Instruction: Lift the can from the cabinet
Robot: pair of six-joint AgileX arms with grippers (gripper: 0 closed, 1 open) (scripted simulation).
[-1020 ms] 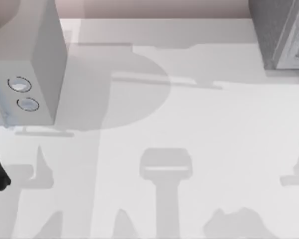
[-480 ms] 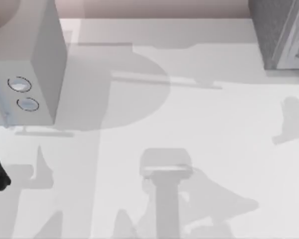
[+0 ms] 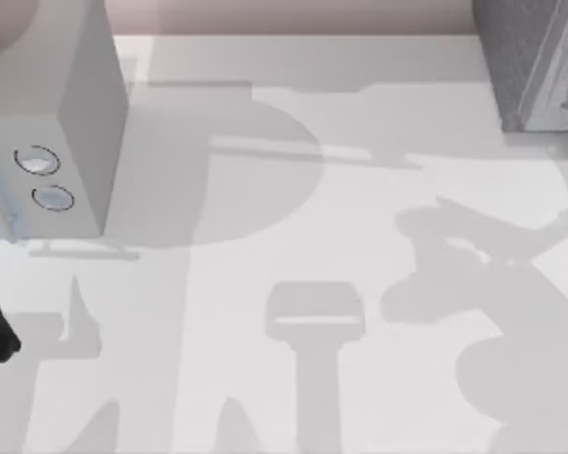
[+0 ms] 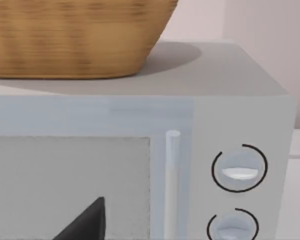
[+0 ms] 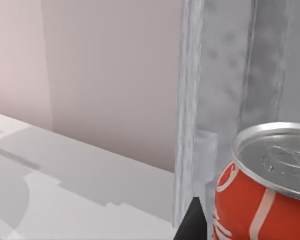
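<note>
Close to the right wrist camera stands the can (image 5: 262, 192), red with a silver lid, upright just inside the grey cabinet (image 5: 225, 75). A dark tip of the right claw (image 5: 192, 222) sits just beside it; whether that claw is spread or pressed together, I cannot tell. Farther off, on the white worktop (image 3: 360, 236), the microwave (image 4: 140, 150) carries a wicker basket (image 4: 75, 35).

A rendered kitchen-like tabletop: white table (image 3: 360, 218), microwave (image 4: 140, 150) under a wicker basket (image 4: 75, 35), grey cabinet (image 3: 530, 66).
</note>
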